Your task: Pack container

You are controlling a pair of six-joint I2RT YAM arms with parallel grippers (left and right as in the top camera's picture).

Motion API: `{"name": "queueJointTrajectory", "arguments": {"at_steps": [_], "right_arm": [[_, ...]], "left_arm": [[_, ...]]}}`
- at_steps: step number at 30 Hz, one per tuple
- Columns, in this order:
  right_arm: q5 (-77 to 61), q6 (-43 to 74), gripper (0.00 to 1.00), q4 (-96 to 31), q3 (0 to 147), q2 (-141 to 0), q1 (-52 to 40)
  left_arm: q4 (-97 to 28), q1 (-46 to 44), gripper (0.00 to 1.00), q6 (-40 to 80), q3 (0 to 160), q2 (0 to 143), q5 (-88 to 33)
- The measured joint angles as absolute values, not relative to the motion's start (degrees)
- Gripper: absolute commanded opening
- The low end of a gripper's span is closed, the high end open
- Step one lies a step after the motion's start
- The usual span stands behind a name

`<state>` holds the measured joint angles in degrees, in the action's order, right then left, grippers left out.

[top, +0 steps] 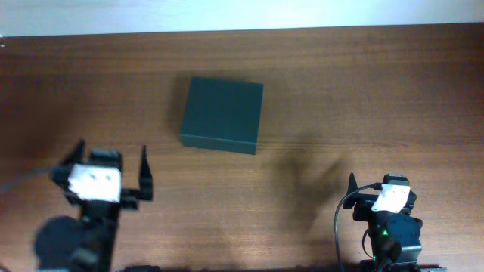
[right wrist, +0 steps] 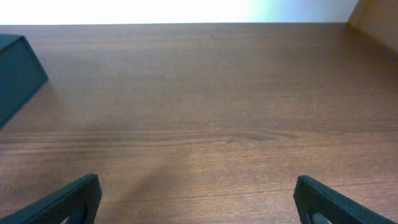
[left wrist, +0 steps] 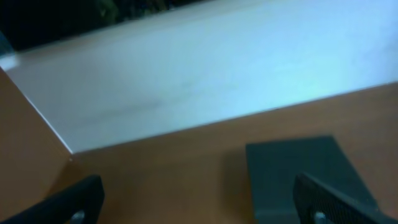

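Observation:
The container [top: 221, 115] is a dark green, roughly square box lying closed on the wooden table, a little left of centre. My left gripper [top: 111, 160] is open and empty, near the front left, short of the box and to its left. In the left wrist view the box [left wrist: 298, 171] lies ahead on the right, beyond the open fingers [left wrist: 199, 208]. My right gripper [top: 382, 187] is open and empty at the front right, well away from the box. In the right wrist view only a corner of the box [right wrist: 15, 68] shows at the far left, beyond the open fingers [right wrist: 199, 202].
The brown wooden table [top: 363, 91] ends at a pale strip [top: 242, 13] along its far edge. A black cable [top: 340, 219] loops beside the right arm. No other objects show on the table.

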<state>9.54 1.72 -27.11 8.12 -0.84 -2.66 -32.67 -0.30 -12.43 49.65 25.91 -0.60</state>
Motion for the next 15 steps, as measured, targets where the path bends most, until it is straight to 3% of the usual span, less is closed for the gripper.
{"name": "queueJointTrajectory", "arguments": {"at_steps": [8,15], "right_arm": [[9.56,1.74,0.99,-27.11,8.12,-0.82,-2.66],[9.56,1.72,0.99,-27.14,8.12,-0.82,-2.66]], "left_arm": [[-23.20,-0.30,0.99,-12.43,25.30,9.28,-0.58],[-18.37,-0.30,0.99,-12.43,14.20,1.54,-0.58]]}}
